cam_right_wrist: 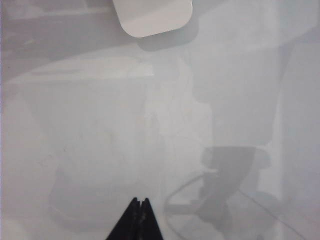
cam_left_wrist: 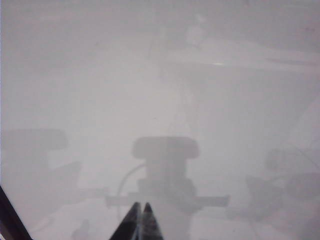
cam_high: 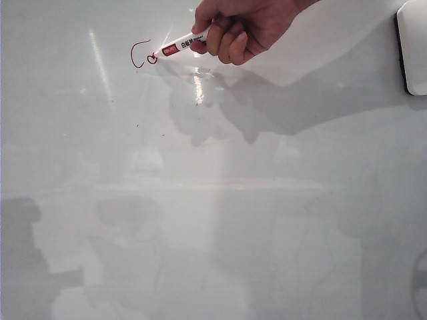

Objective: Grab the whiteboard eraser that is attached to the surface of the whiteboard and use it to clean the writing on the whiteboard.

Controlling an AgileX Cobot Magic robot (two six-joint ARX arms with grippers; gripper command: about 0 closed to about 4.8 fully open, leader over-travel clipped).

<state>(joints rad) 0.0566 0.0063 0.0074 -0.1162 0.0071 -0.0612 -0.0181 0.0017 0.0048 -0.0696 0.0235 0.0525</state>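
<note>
Glossy whiteboard (cam_high: 213,200): eraser (cam_high: 413,47), light, rigid, likely magnet-held at the far right edge, suits you gripping its long sides; left gripper (cam_left_wrist: 141,216) and right gripper (cam_right_wrist: 139,212) hang shut, empty.

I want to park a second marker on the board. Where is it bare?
The whiteboard is bare below the writing and left of the whiteboard eraser. The top is crowded: a person's hand holds a marker pen there. Both grippers sit shut, apart.

Both claws, left claw (cam_left_wrist: 141,216) and right claw (cam_right_wrist: 138,214), hang with fingers pressed together, holding nothing.
</note>
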